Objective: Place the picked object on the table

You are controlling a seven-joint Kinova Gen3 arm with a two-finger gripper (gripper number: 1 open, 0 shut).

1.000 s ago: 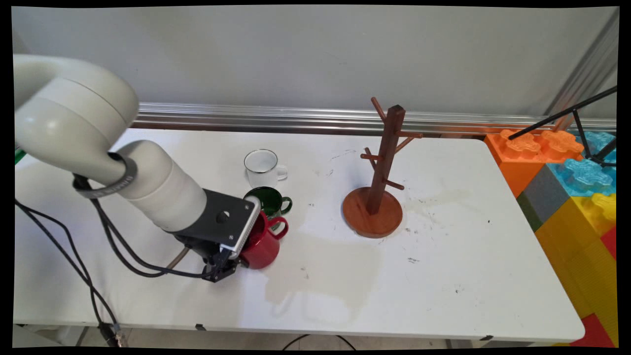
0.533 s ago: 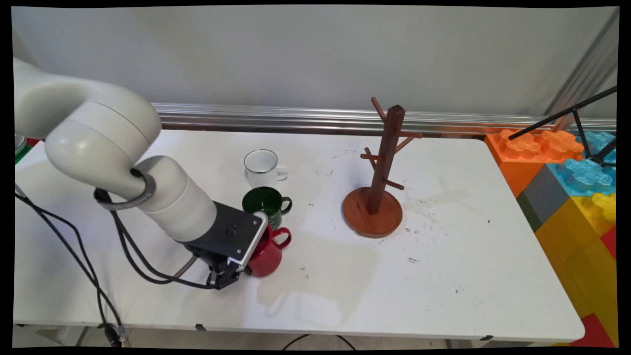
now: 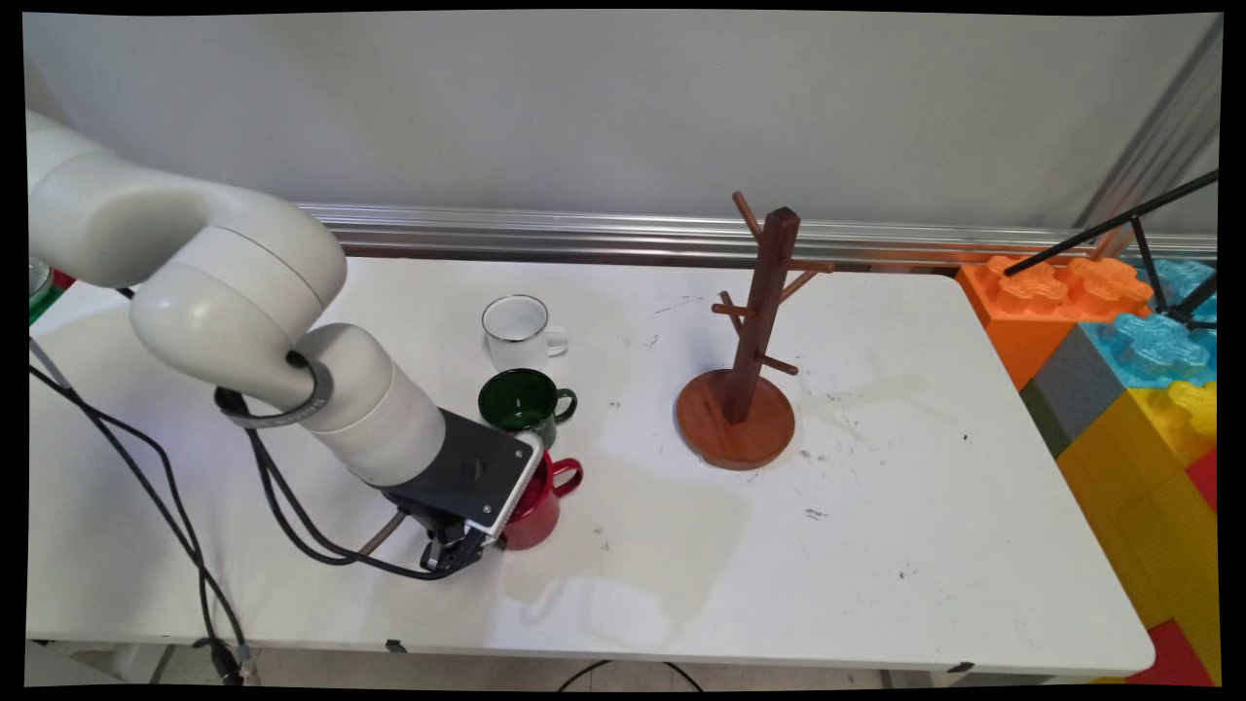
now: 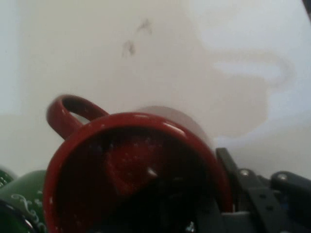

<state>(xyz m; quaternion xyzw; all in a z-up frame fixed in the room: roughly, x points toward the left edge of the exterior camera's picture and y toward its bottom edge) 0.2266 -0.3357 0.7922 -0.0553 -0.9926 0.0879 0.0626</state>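
Claw (image 3: 458, 545) clamped on red mug (image 3: 533, 498) at its rim, one finger inside, one outside. Green mug (image 3: 526, 401) touching just behind; white mug (image 3: 518, 331) farther back. Wooden mug tree (image 3: 748, 370) well apart across worktop (image 3: 876, 506). Best kept steady, clear of green mug.

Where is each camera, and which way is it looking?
Main view: above the table's near side, facing down across it toward the wall; shows the white arm and gripper.
Hand view: on the hand, looking along the gripper into the red mug.
Shared: red mug, green mug.
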